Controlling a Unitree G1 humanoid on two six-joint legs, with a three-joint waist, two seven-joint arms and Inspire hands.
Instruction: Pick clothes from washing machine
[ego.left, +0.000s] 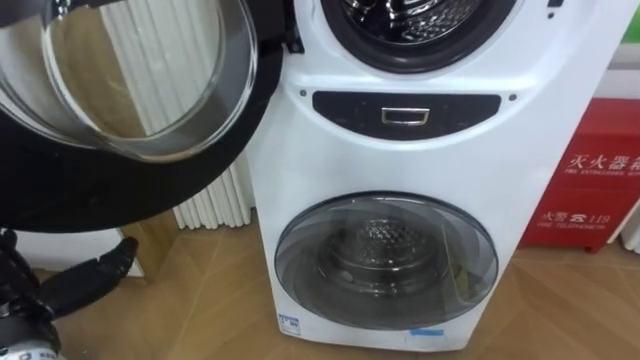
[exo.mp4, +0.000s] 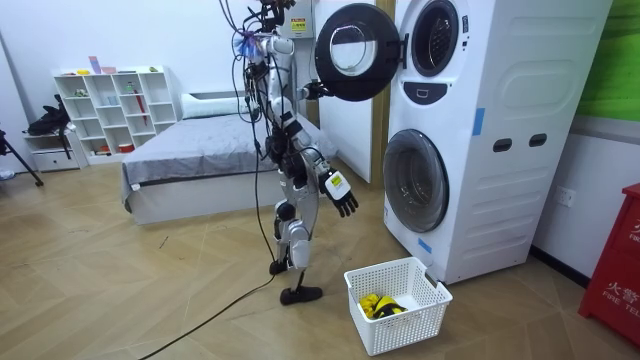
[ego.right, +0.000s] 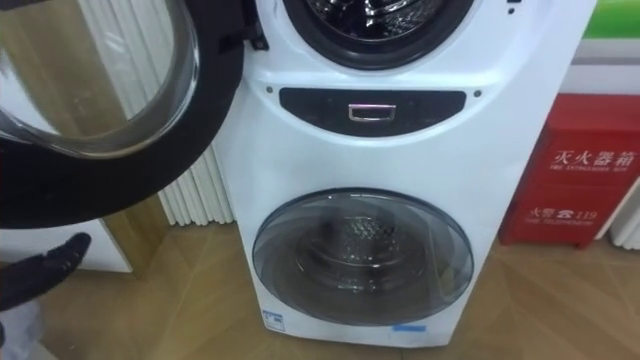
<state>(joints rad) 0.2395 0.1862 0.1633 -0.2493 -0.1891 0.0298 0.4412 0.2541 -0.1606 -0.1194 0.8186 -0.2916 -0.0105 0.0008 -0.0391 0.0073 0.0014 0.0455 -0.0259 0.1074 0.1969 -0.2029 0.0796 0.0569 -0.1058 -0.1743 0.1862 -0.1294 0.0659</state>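
A: Where do we stand with the clothes?

B: We find one yellow-and-dark bundle (exo.mp4: 380, 305) lying in the white basket (exo.mp4: 405, 328), low and right of centre in the room view. In the upper drum (ego.left: 420, 22), at the top of the eye view, we see glints of metal. We cannot tell whether cloth lies among them.

A: And below?

B: The lower door (ego.left: 385, 265) is shut, in the lower middle of the frame. Behind its glass we make out only bare metal.

A: Why does the upper door (ego.left: 120, 100) hang so far out?

B: It takes up the upper left of the frame, swung wide off the washing machine (ego.left: 290, 170). We judge that leaves the opening free for an arm.

A: And our hands?

B: The left hand (ego.left: 92, 280) is at the lower left, just under the door's black rim. Its fingers are open, holding nothing. We think it is there to keep the door from swinging back, though we cannot tell whether it touches. The right hand (exo.mp4: 345, 198) hangs low in the middle of the room view, fingers loosely spread and empty, free to reach in.

A: Why is the basket there?

B: It sits on the floor just beside the machine's foot, so we judge a lifted piece needs only a short carry.
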